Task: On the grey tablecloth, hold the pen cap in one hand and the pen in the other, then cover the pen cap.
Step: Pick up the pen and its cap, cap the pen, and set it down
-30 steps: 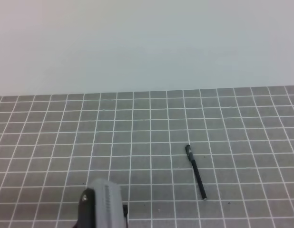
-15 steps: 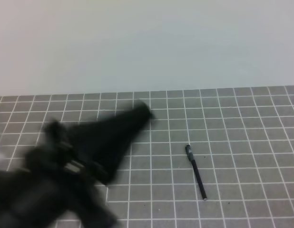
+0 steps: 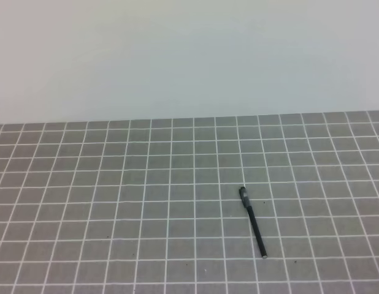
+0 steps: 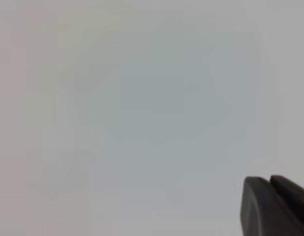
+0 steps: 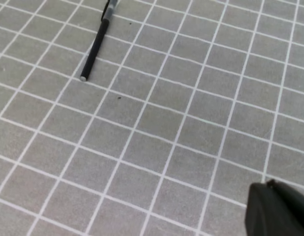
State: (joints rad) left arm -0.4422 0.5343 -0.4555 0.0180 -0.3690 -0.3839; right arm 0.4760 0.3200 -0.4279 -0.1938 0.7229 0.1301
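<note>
The pen (image 3: 253, 223) lies flat on the grey tablecloth (image 3: 116, 202), right of the cloth's middle and toward its near edge, running from a thicker dark end on the far side to a small silvery end on the near side. That thicker far end may be the pen cap (image 3: 243, 195), lying in line with the barrel; at this sharpness I cannot tell whether it is seated on the pen or merely touching it.

Neither arm shows in the high view. The left gripper (image 4: 276, 206) appears only as a dark tip in its own wrist view, pointed at a blank pale surface well away from the cloth, with its jaws pressed together on nothing. The right gripper (image 5: 277, 209) hangs over the cloth with the pen well apart from it toward the far left of its wrist view, likewise clenched and empty.

By my judgement the pen is light, stiff and slim, with a smooth round barrel that will roll or skid sideways if nudged by 1 finger before the other. The best hold looks to be across the middle of the barrel, jaws straddling it square to its length, leaving the end clear for joining. The cap is tiny and light, so it wants a gentle pinch at its closed end, with the open mouth left free.
</note>
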